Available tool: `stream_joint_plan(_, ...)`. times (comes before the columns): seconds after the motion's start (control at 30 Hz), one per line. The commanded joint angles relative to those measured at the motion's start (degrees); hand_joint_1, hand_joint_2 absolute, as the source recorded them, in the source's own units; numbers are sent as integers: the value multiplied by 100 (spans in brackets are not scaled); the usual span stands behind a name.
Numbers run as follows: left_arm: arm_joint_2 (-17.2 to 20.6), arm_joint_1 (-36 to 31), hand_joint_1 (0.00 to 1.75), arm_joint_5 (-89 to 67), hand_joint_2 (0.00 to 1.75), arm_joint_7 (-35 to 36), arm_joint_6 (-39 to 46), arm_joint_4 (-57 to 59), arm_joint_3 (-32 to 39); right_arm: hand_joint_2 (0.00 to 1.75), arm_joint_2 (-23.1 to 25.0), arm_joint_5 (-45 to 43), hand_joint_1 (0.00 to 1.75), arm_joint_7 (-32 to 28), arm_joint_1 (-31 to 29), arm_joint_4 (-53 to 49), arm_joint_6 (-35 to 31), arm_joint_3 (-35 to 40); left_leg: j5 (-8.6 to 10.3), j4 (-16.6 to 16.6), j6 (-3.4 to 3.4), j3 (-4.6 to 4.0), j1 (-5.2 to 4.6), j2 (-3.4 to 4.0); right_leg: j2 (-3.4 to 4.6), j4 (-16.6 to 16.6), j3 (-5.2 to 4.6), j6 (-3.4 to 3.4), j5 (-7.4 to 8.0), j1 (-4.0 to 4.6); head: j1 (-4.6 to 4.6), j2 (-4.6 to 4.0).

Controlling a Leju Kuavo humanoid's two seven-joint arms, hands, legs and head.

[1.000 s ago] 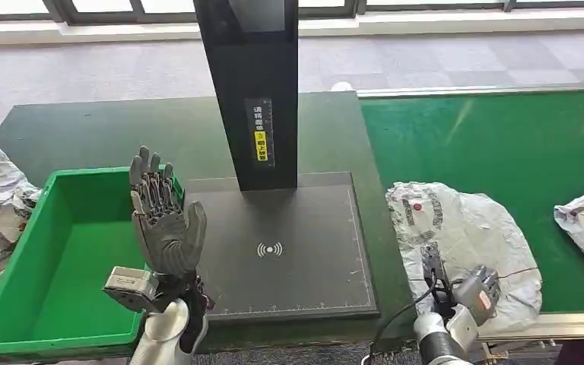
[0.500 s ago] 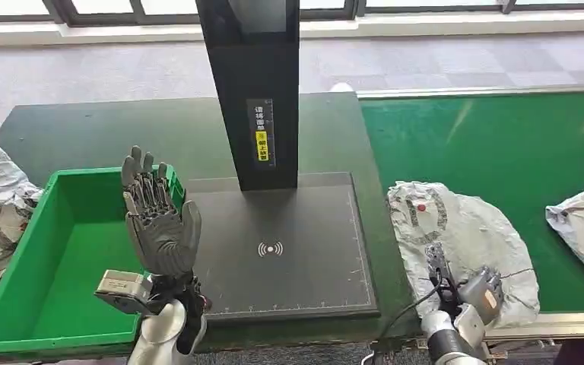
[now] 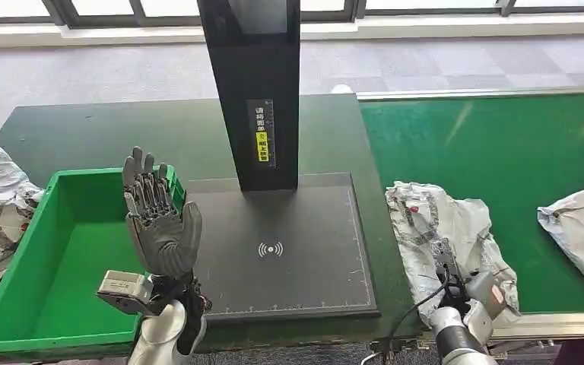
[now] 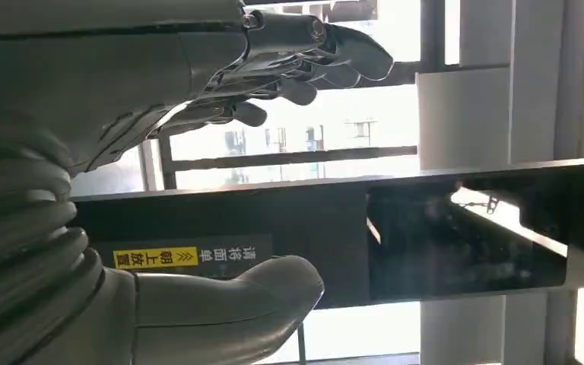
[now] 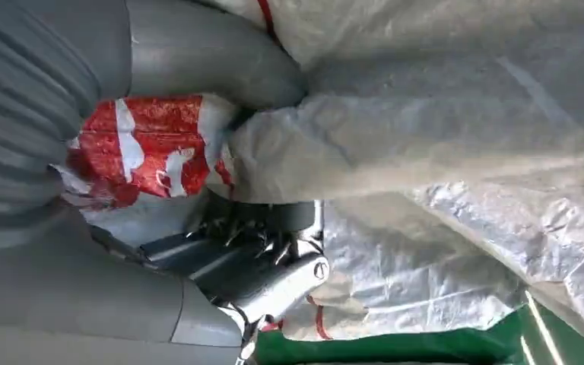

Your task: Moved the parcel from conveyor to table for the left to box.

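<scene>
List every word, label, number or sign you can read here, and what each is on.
"朝上放置", black on a yellow strip with arrows: on the black post, sharpest in the left wrist view.
"请将面单", white characters beside it on the same label.
Wireless-wave symbol, no words: scan pad.
Red print on the parcel: too crumpled to read.

Crinkled white woven-plastic parcel (image 3: 445,228) (faintly glossy) in my matt grey plastic right hand (image 3: 450,275), on matt green conveyor belt (image 3: 502,144).
</scene>
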Motion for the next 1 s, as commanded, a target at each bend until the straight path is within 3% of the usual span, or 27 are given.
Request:
stream_joint_plan(0.03,-404,555,0,15,175,-57,20,159,98,175,-72,-43,175,10,74,467,53,3,-3,-21,4,14,0,20,0,-23,12,-7,1,4,0,0)
stream_joint_plan(0.13,-404,555,0,13,175,-59,19,165,93,175,-66,-88,175,-57,56,471,84,-12,-4,-12,4,11,0,16,3,-14,9,-5,-2,3,0,0)
stream_joint_plan(0.23,-404,529,0,8,175,-92,12,224,114,175,-44,-438,175,-509,26,456,133,-117,-4,-8,4,8,2,13,3,-12,9,-4,-3,2,0,0)
stream_joint_plan(0.33,-404,504,0,6,175,-120,-20,262,145,175,31,-1028,175,-1429,-22,360,104,-211,-3,-14,7,8,1,21,5,-18,7,-6,1,0,0,0)
stream_joint_plan(0.4,-404,485,0,-1,175,-120,-60,253,194,175,157,-1721,175,-2531,-35,192,94,-228,-1,-18,8,6,-1,31,10,-22,4,-8,4,-1,0,0)
stream_joint_plan(0.43,-404,478,0,0,175,-120,-71,260,202,175,176,-1758,175,-2583,-30,164,57,-177,-2,-21,9,5,-1,37,11,-25,2,-9,5,0,0,0)
stream_joint_plan(0.53,-404,424,0,11,175,-120,-118,336,218,175,448,-2667,175,-3734,59,-332,-488,-40,-3,-16,4,1,0,47,24,-15,-8,-12,6,-1,0,0)
stream_joint_plan(0.57,-404,375,0,32,175,-120,-150,415,209,175,782,-3996,175,-4144,685,-1914,-606,957,-4,-16,4,1,-1,46,21,-14,-8,-12,5,-1,0,0)
stream_joint_plan(0.63,-404,293,0,60,175,-120,-127,520,208,175,1180,-4215,175,-4144,1235,-3747,-606,1477,-6,-6,1,-4,-1,29,16,-3,-10,-7,0,-3,0,0)
stream_joint_plan(0.73,-360,210,0,59,175,-120,-112,559,243,175,1530,-4157,175,-4144,1607,-5279,-606,2144,-7,-11,-2,-9,-3,15,-7,2,-21,-15,-12,-3,0,0)
stream_joint_plan(0.83,-315,170,0,110,175,-120,-128,541,317,175,1464,-4056,175,-4144,1712,-5321,-606,3020,-7,3,0,-28,-8,5,4,21,-35,-7,-11,-8,0,0)
stream_joint_plan(0.97,-365,295,0,78,175,-120,-178,417,350,175,1267,-4338,175,-4144,1889,-5396,-606,3930,-12,-3,-10,-25,3,49,48,16,-50,-11,-5,1,0,0)
stream_joint_plan(1.0,-404,369,0,36,175,-120,-236,341,372,175,1031,-4859,175,-4144,1958,-5411,-606,4454,-10,-5,-9,-22,-1,47,41,15,-49,-12,-6,-3,0,0)
